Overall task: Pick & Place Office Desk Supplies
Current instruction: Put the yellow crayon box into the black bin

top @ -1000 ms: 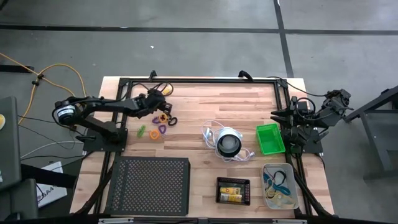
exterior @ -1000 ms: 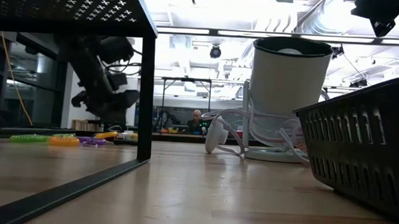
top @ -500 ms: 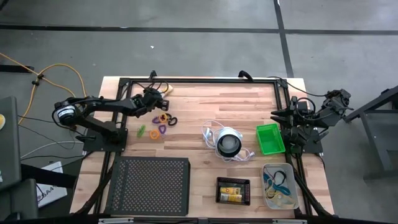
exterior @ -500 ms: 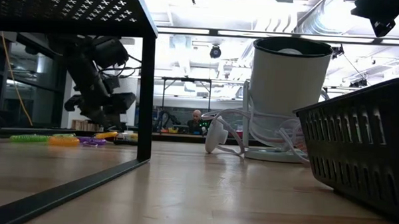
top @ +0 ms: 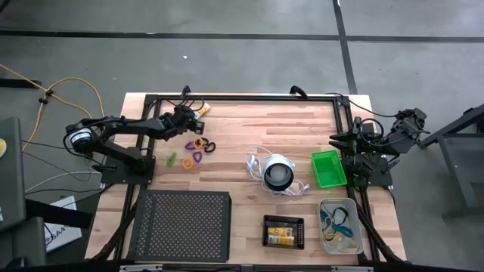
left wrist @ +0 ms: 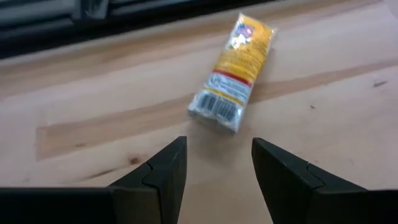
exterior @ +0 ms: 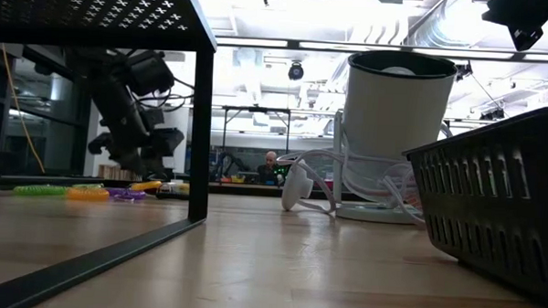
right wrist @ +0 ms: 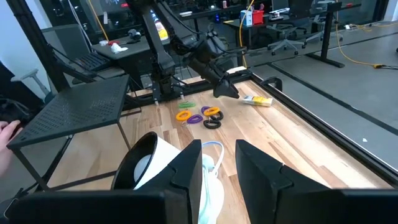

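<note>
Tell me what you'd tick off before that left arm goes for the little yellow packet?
1. Left claw open: ok, its two fingers stand apart with nothing between them.
2. Claw aimed at the yellow-and-white pack: ok, the pack lies just ahead of the fingers in the left wrist view.
3. Pack free to lift: ok, it lies flat on bare wooden table, apart from the coloured loops.
4. Claw low enough to grip: not ok, it hangs above the table in the low view.
5. Right claw out of the way: ok, it waits at the far side near the green tray.
</note>
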Robot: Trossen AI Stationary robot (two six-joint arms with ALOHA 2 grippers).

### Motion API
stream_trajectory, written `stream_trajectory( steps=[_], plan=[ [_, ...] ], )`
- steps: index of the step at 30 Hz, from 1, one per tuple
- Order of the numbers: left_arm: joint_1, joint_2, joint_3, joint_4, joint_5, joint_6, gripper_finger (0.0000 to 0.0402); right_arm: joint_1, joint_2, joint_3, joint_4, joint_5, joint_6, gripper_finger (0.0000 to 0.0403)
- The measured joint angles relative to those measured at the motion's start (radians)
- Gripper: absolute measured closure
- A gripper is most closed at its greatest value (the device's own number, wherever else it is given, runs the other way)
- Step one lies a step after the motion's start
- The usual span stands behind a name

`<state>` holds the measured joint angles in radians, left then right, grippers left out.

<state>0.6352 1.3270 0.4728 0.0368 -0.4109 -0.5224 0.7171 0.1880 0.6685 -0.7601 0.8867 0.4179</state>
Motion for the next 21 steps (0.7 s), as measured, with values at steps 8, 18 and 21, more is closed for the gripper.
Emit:
stream_trajectory(
  steps=[8, 18, 21],
  plan=[
    [0.005, 0.000, 0.000, 0.009, 0.038, 0.076, 0.0228, 0.000, 0.000, 0.000, 0.000, 0.000, 0.000, 0.0317],
    [0.004, 0.000, 0.000, 0.088, 0.038, 0.170, 0.0228, 0.000, 0.000, 0.000, 0.000, 0.000, 0.000, 0.0317],
    [0.010, 0.000, 0.000, 0.104, 0.028, 0.186, 0.0228, 0.000, 0.000, 0.000, 0.000, 0.000, 0.000, 0.0317]
  ],
)
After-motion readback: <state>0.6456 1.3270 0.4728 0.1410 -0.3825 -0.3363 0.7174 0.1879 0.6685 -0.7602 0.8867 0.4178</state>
